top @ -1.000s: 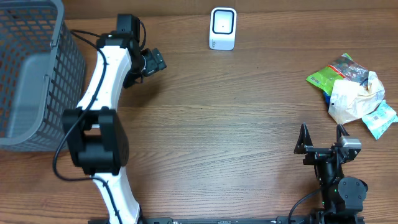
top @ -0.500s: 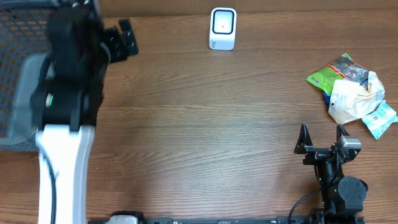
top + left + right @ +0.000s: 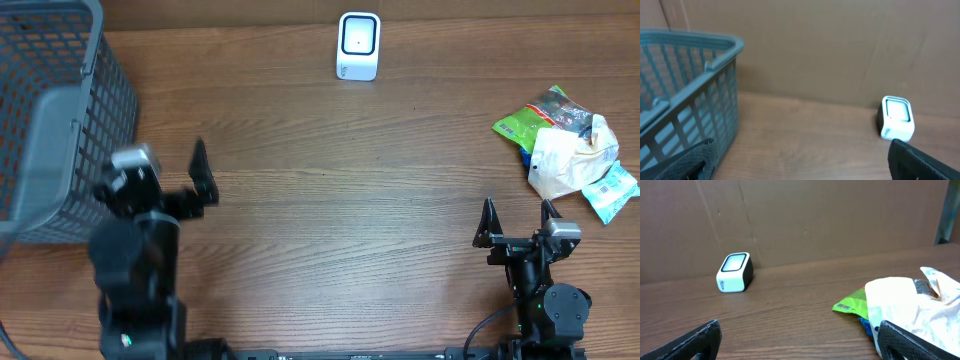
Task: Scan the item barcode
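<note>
Jaws spread and holding nothing, the left gripper (image 3: 158,185) sits beside the grey plastic lattice basket (image 3: 60,120) and the right gripper (image 3: 517,225) near the crumpled glossy packets (image 3: 570,150) at the wood-grain table's (image 3: 350,200) right edge, the rounded white scanner (image 3: 358,45) standing far-centre.

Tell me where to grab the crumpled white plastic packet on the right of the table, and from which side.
Pinch the white packet at its puffed near-left edge, coming down from above with the open right gripper. It lies slumped over the green bag and blue-white sachet; that edge looks clear of them.
</note>
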